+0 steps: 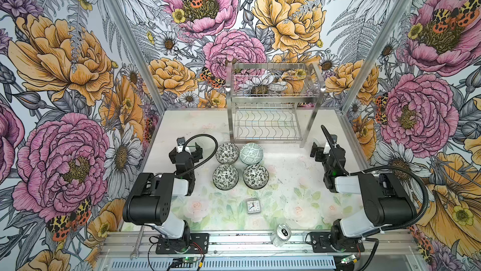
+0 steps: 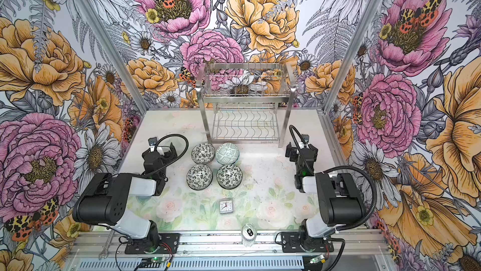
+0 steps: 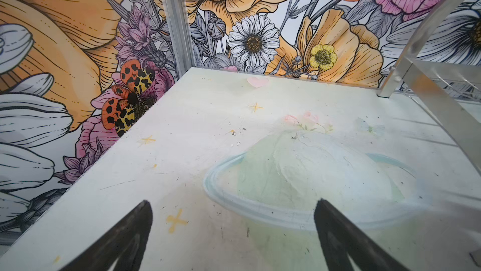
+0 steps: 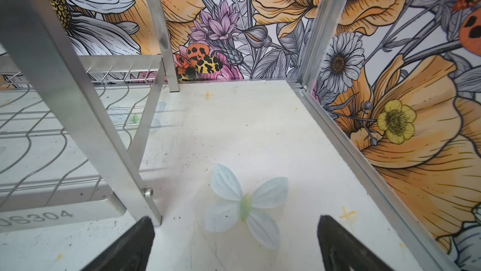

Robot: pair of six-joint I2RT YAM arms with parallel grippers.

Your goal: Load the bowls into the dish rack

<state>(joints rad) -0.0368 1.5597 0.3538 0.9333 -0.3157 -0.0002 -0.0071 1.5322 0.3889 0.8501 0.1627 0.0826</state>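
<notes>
The left hand [image 3: 234, 230] and right hand [image 4: 234, 238] are released, empty; the small round patterned ceramic bowls [image 1: 225, 177] sit close together, so grasping one may push its neighbour

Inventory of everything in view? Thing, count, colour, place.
black-and-white bowls: 3, floral print, table centre, in front of the rack
green bowl: 1, pale green geometric, grouped with them
dish rack: 1, steel, two tiers, back of table, nothing in it
clock: 1, silver square, front centre
can: 1, silver, front rail
wrench: 1, silver, front rail, left
table: 1, whitish, faded floral print
left claw: 1, black, open, left of the bowls
right claw: 1, black, open, near the rack's right front post
</notes>
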